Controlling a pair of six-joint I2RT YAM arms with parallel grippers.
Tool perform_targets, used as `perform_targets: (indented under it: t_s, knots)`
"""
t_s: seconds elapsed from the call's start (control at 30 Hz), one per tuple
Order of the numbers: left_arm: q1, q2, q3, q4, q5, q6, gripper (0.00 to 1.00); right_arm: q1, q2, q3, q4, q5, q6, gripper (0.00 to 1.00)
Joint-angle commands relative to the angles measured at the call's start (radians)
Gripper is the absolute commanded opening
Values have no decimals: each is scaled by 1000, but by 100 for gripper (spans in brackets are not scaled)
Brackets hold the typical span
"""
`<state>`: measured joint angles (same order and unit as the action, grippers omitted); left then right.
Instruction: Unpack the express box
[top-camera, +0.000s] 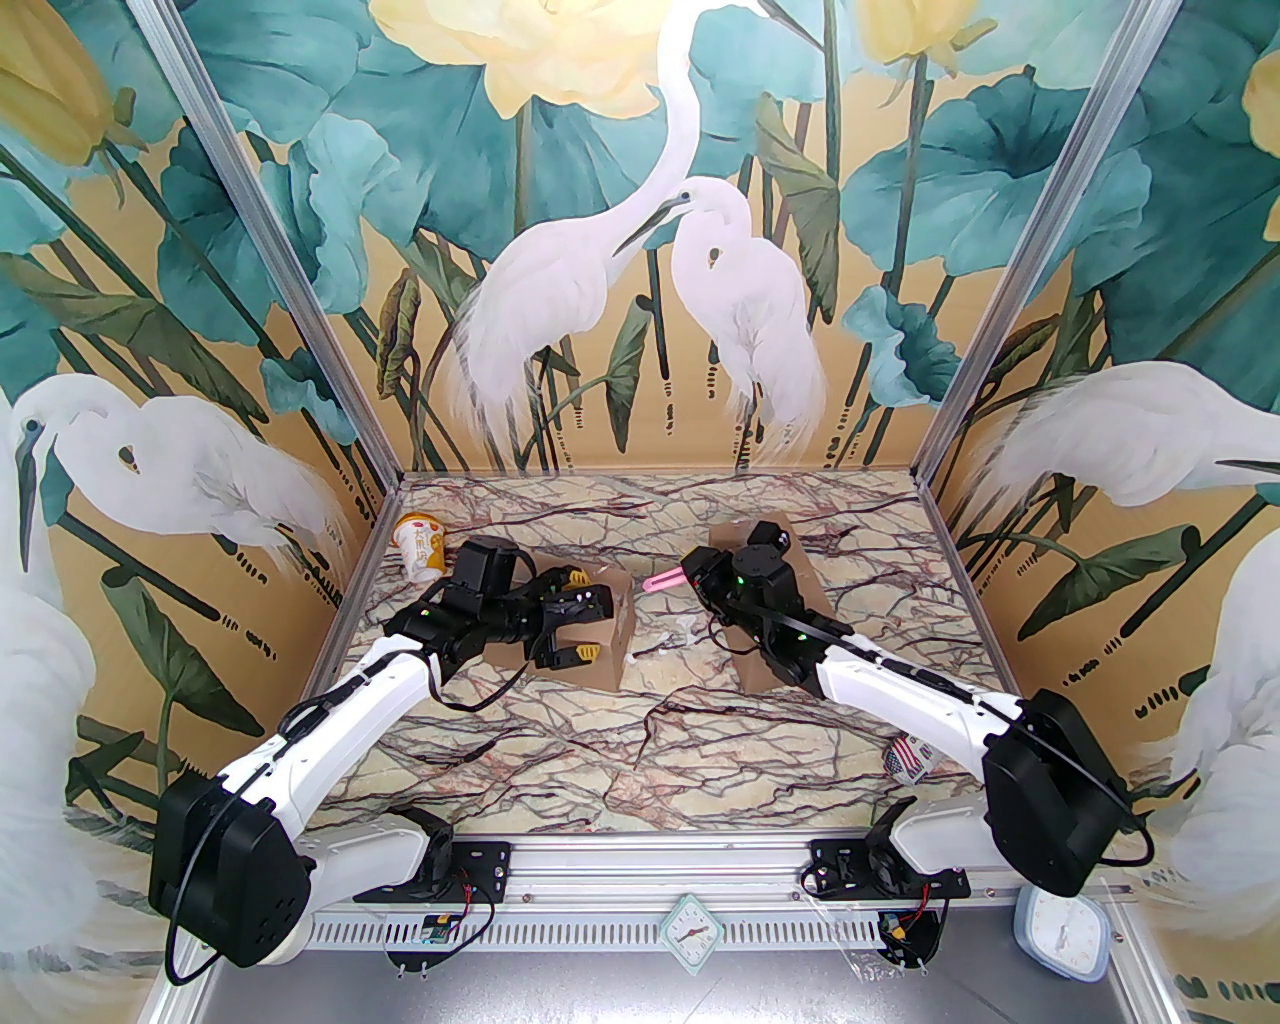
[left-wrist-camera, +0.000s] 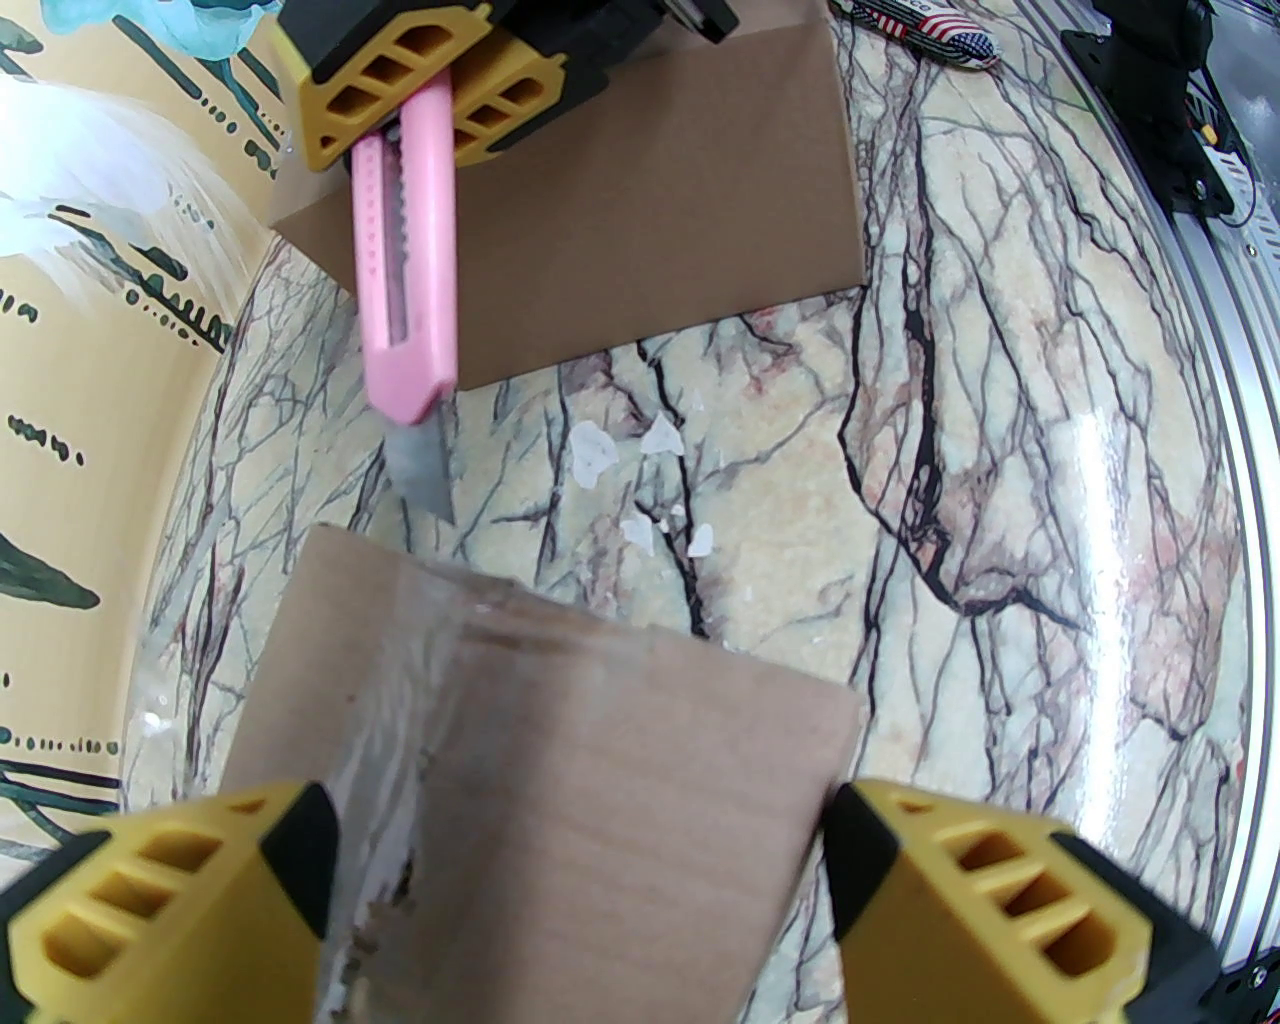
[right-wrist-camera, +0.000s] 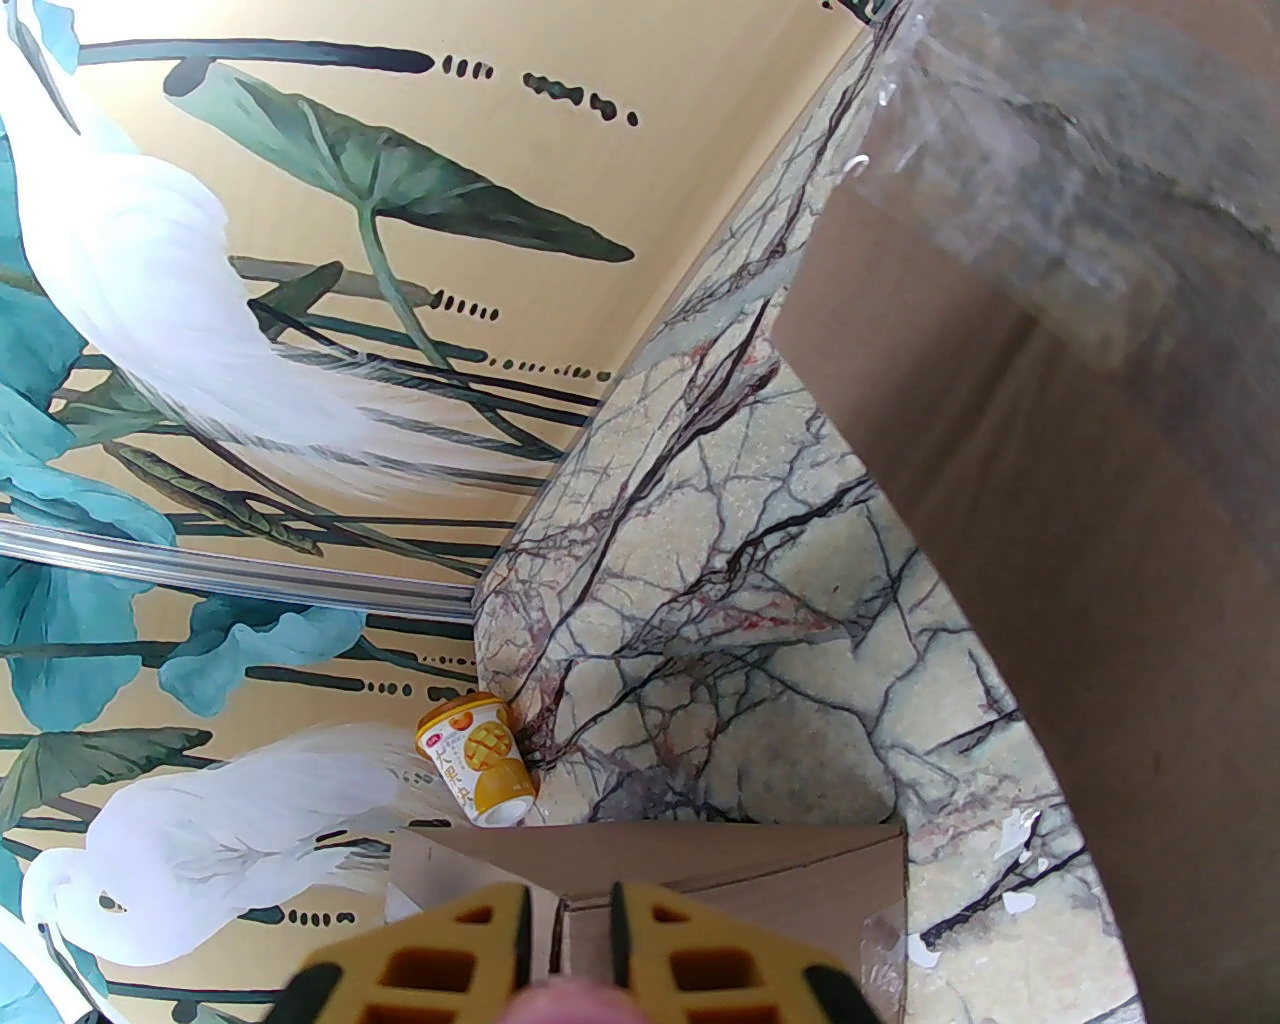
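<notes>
left tool (left-wrist-camera: 575, 850) released, straddling taped box (left-wrist-camera: 600, 720) | right tool (left-wrist-camera: 438, 100) clenched on pink knife (left-wrist-camera: 410, 250) | box contents hidden

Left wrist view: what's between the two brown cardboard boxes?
Left wrist view: marble table with small white scraps; the pink utility knife held by the right gripper points its blade over the gap.

— Where do our boxes sit?
— The left brown cardboard box (top-camera: 605, 655) and the right brown cardboard box (top-camera: 810, 590) stand apart on the marble-patterned counter (top-camera: 640, 740), with the pink plastic utility knife (top-camera: 662, 580) between them.
— What else do we see?
— A yellow yogurt cup (top-camera: 420, 547) in the far-left corner, and a flag-patterned pouch (top-camera: 908, 757) at near right.
</notes>
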<state>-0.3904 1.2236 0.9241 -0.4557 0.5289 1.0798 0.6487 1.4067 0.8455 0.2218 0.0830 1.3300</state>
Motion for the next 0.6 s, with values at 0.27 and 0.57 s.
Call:
perform_targets:
  t_s: [0.27, 0.57]
  knots:
    - [-12, -4, -25, -14, -30, 1, 86, 6, 36, 0, 77, 9, -12, 0]
    - [-15, -1, -26, -9, -32, 0, 85, 6, 36, 7, 83, 7, -18, 0]
